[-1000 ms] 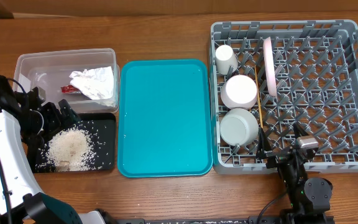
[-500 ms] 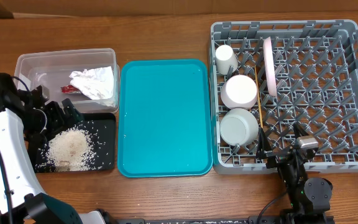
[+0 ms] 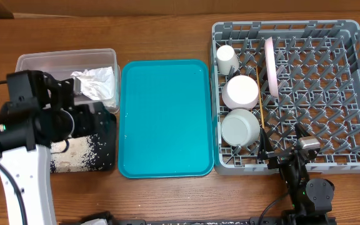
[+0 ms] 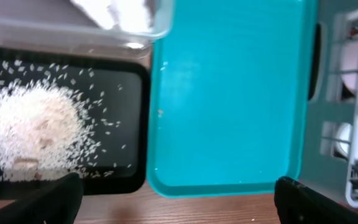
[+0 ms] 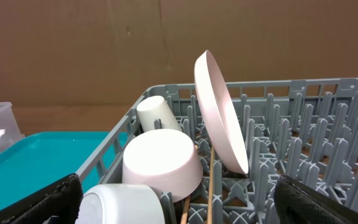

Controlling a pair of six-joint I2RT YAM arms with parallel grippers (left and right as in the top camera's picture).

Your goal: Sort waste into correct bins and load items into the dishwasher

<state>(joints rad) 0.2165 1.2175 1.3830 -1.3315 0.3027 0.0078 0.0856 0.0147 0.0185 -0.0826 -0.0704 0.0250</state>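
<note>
Left tool (image 4: 179, 202), spread wide and empty, hangs above the rice (image 4: 33, 127) heaped on the black tray (image 4: 132, 165).

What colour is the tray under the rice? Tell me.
Black tray, dotted with white rice; the left wrist view shows it best.
</note>
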